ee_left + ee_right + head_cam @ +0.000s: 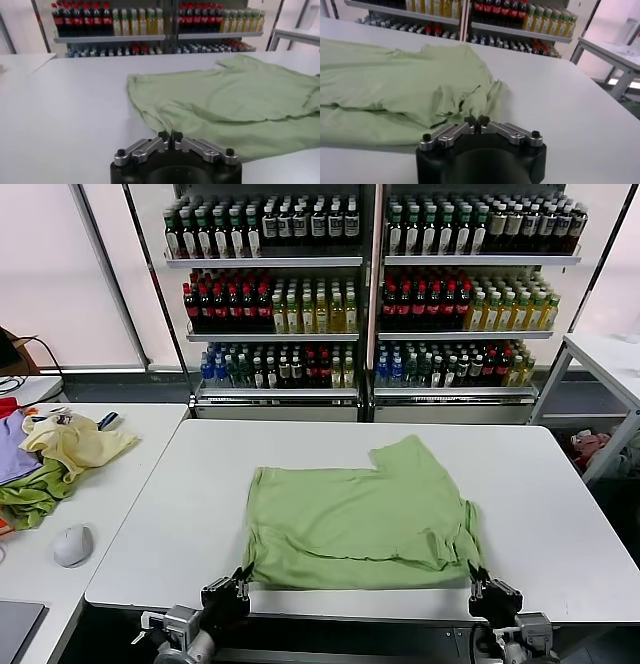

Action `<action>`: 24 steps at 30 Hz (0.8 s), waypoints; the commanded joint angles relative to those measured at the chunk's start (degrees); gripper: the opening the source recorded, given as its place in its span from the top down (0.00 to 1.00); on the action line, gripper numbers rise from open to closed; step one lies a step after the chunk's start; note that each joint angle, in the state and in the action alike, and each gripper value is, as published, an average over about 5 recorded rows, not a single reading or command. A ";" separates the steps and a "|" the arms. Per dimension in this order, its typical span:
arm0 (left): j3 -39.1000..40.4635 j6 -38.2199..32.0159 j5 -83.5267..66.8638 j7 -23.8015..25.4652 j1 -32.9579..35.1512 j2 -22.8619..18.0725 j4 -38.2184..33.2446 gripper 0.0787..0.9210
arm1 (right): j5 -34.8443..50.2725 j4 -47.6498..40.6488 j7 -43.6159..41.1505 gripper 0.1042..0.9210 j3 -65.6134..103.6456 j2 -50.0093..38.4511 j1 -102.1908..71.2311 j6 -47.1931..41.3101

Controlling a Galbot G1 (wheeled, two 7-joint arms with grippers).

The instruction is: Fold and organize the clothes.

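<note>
Left gripper [240, 581] sits at the near edge of the white table [200, 484], at the near left corner of the shirt [360, 519]; in its wrist view its fingertips [163, 135] stand almost together, and whether they pinch the hem cannot be told. Right gripper [478, 581] sits at the near right corner of the shirt; its fingertips [470, 120] are likewise nearly closed, right at bunched fabric, grip uncertain. The light green shirt lies on the middle of the table, partly folded, one sleeve pointing to the far right. On a second table [130, 484] to the left lie a heap of yellow, purple and green clothes [60, 459] and a computer mouse [72, 545]. Beyond, shelves of bottles [370, 294].
</note>
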 commanded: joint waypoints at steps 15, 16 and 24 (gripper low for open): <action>4.25 -4.12 -8.63 -4.97 -29.25 0.75 17.69 0.37 | 3.90 -18.07 1.54 0.26 -12.17 -2.05 37.05 -4.14; 5.62 -3.89 -8.43 -5.22 -31.50 0.57 19.67 0.34 | 4.71 -20.90 1.60 0.23 -13.80 -2.18 40.34 -4.38; 13.88 -3.43 -5.13 -5.74 -44.19 -1.66 34.27 0.13 | 9.20 -38.44 1.32 0.12 -23.08 -0.89 58.73 -6.37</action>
